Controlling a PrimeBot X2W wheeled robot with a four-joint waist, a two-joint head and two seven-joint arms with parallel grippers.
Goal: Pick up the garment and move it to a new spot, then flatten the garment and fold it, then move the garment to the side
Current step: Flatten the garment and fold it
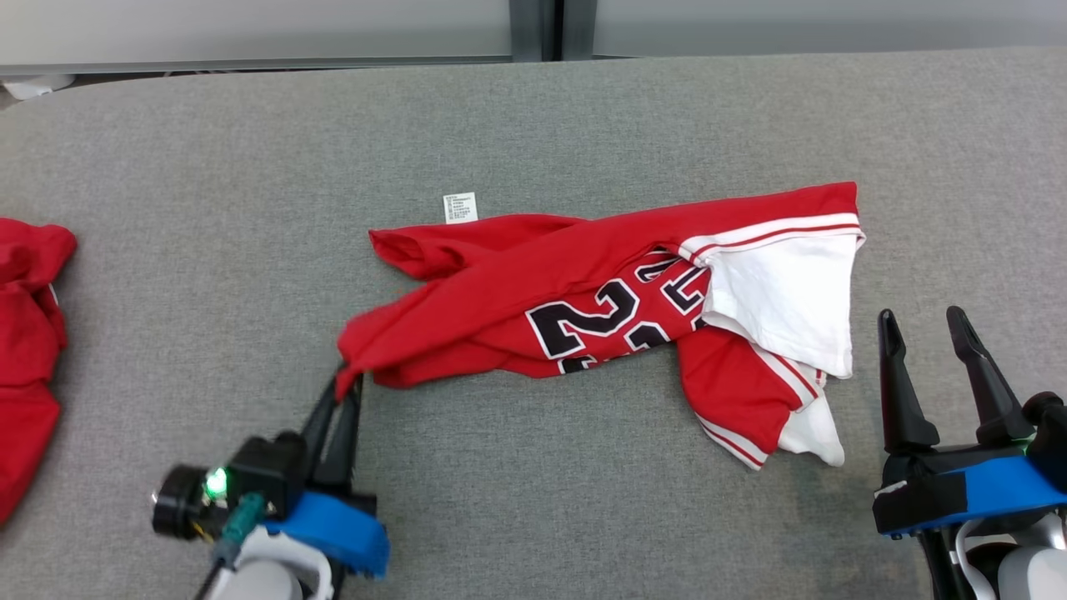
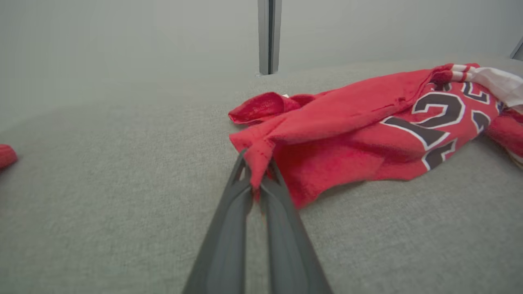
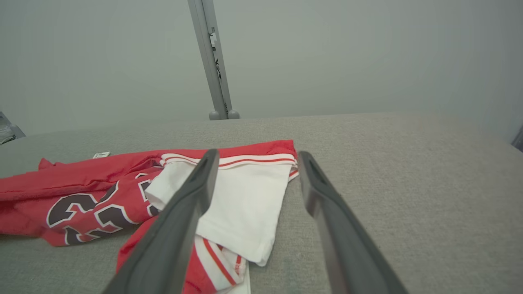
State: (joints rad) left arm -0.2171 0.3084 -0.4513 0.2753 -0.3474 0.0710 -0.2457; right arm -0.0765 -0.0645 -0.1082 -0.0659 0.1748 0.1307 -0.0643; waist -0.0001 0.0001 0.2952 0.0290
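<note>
My left claw [image 1: 345, 382] is pinched shut on the near-left corner of the red jersey [image 1: 533, 283]. The jersey lies crumpled and twisted across the middle of the grey padded table [image 1: 583, 117], with its white, striped end folded over towards my right. My right claw [image 1: 919, 317] hangs spread wide and empty just beside that white end, touching nothing. The bite looks thin: in my left wrist view only a small tuck of fabric sits between the fingertips [image 2: 282, 196], and I cannot be sure how many layers it takes in. If I lift from this one corner, the fabric may slip free, or the jersey may trail and twist further, making it harder to flatten. A drag leftwards could also carry it into the second red cloth [image 1: 29, 333] at the table's left edge and tangle the two
</note>
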